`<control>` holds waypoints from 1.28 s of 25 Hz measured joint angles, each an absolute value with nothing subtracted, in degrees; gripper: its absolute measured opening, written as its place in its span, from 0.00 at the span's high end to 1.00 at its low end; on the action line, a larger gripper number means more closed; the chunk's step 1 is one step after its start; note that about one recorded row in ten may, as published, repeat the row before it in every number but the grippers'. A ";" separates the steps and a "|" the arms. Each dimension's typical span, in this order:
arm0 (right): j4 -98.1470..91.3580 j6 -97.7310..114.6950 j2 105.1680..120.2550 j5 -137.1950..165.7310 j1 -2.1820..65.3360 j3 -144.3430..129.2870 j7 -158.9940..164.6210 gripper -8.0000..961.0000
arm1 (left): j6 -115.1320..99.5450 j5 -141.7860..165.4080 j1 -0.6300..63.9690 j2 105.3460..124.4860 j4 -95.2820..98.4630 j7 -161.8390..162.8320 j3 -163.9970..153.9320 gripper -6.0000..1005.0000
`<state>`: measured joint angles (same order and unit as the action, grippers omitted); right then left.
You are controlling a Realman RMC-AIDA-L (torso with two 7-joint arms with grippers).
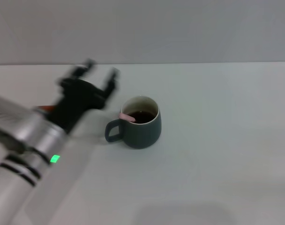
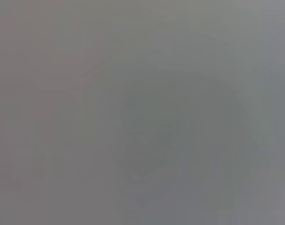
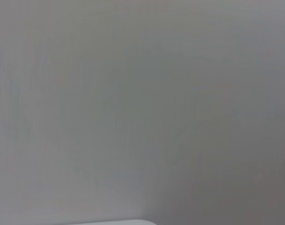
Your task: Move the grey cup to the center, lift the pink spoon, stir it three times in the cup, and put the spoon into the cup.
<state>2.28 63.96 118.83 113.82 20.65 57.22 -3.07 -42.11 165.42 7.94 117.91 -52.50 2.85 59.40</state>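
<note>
Already the pink spoon [image 1: 127,116] rests in the grey cup [image 1: 141,123], mid-counter [image 1: 217,140].
Left gripper [image 1: 101,75], at the cup's ten o'clock, spread and empty; cup rigid, weighty with liquid, best taken by its handle.

Surroundings: white desk and plain wall.

Before me I record a flat white desk [image 1: 217,164] running back to a pale grey wall [image 1: 180,28], the two meeting in a straight edge. A small reddish-orange item [image 1: 46,108] shows on the desk at my left, largely hidden; I cannot identify it.
</note>
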 joint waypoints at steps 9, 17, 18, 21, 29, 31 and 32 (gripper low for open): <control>2.85 69.81 118.94 113.78 19.38 57.22 -2.65 0.99 | -57.69 160.11 5.98 118.34 -39.94 2.59 73.46 0.35; 5.42 77.02 119.13 116.36 16.89 57.13 -2.62 0.99 | -64.43 153.18 8.61 118.36 -25.03 7.26 75.89 0.26; 5.57 77.73 119.12 116.67 16.80 57.13 -2.61 0.99 | -64.66 153.02 8.65 118.35 -24.54 7.60 75.92 0.25; 5.61 77.79 119.10 116.72 17.00 56.95 -2.60 0.99 | -65.15 152.47 8.46 118.36 -23.00 8.93 76.03 0.21; 5.63 77.83 119.00 116.78 17.28 56.53 -2.60 0.99 | -65.99 152.44 8.03 118.54 -22.20 9.05 75.77 0.21; 5.63 77.83 119.00 116.80 17.20 56.51 -2.61 0.99 | -66.03 152.42 8.01 118.60 -22.15 9.05 75.67 0.21; 5.63 77.83 119.00 116.80 17.20 56.51 -2.61 0.99 | -66.03 152.42 8.01 118.60 -22.15 9.05 75.67 0.21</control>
